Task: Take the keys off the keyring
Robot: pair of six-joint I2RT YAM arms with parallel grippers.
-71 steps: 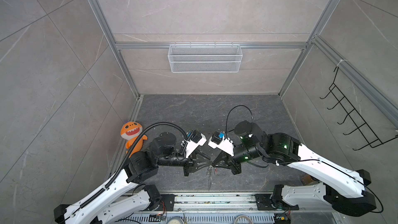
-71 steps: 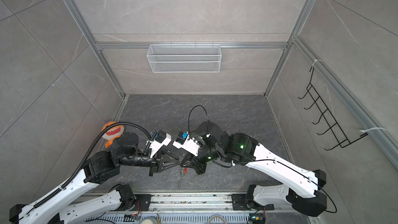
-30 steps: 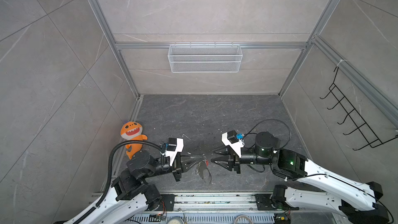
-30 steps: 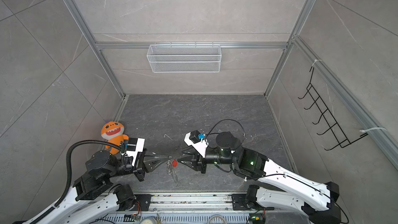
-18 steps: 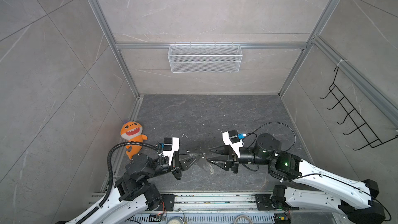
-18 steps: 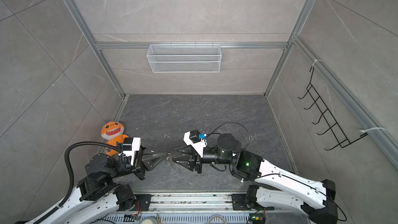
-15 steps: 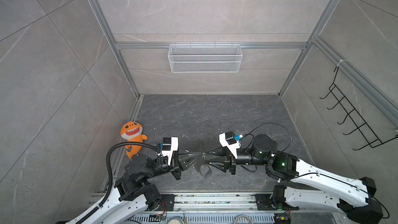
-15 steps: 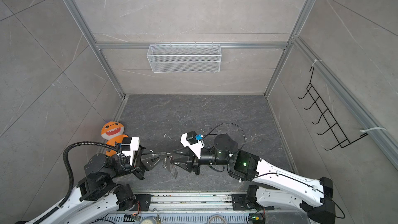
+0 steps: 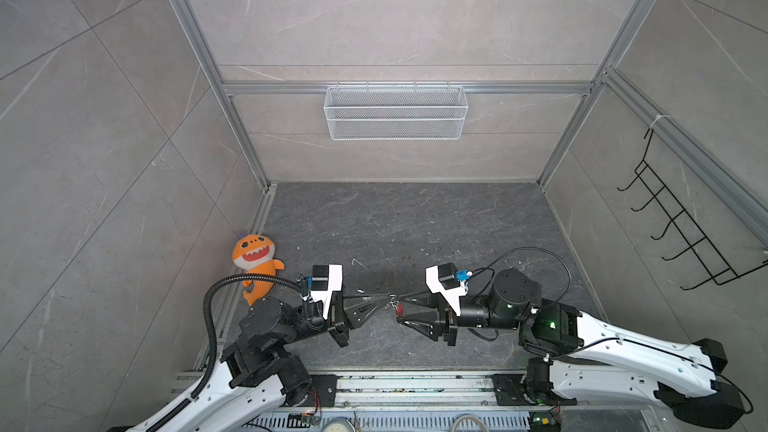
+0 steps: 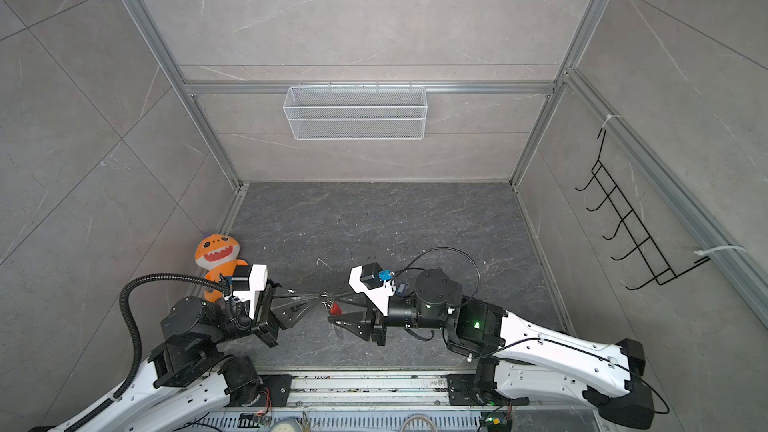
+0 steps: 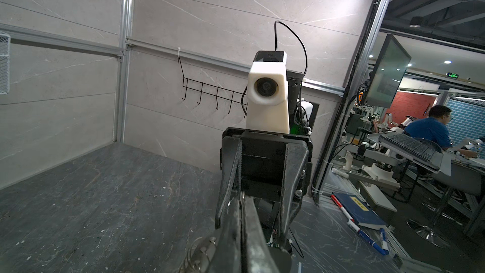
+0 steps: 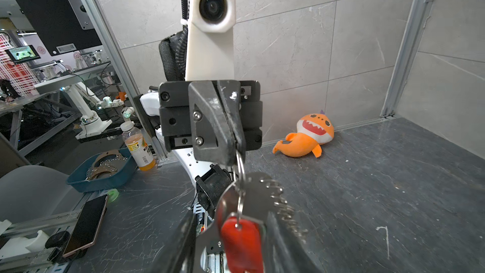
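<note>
In both top views my left gripper (image 9: 388, 297) (image 10: 322, 296) is shut on the keyring's thin silver ring, held above the dark floor near the front. In the right wrist view the ring (image 12: 240, 169) hangs from the left gripper (image 12: 232, 151). Below it hang the grey fob (image 12: 262, 193), the beaded chain (image 12: 286, 214) and a red-tagged key (image 12: 242, 242). My right gripper (image 9: 400, 308) (image 10: 331, 308) (image 12: 231, 221) faces the left one. It is open, one finger on each side of the red key (image 9: 400, 308). In the left wrist view the chain (image 11: 199, 253) shows beside my shut left gripper (image 11: 242, 200).
An orange plush toy (image 9: 255, 261) lies against the left wall. A white wire basket (image 9: 395, 112) hangs on the back wall and a black hook rack (image 9: 681, 234) on the right wall. Past the front edge are a bottle (image 12: 136, 148), a blue tray (image 12: 102, 172) and a phone (image 12: 86, 224).
Both arms have drawn toward the front since the earliest frames. Over the last second the right gripper has closed in on the hanging keys, jaws slightly wider. The left gripper has kept its hold.
</note>
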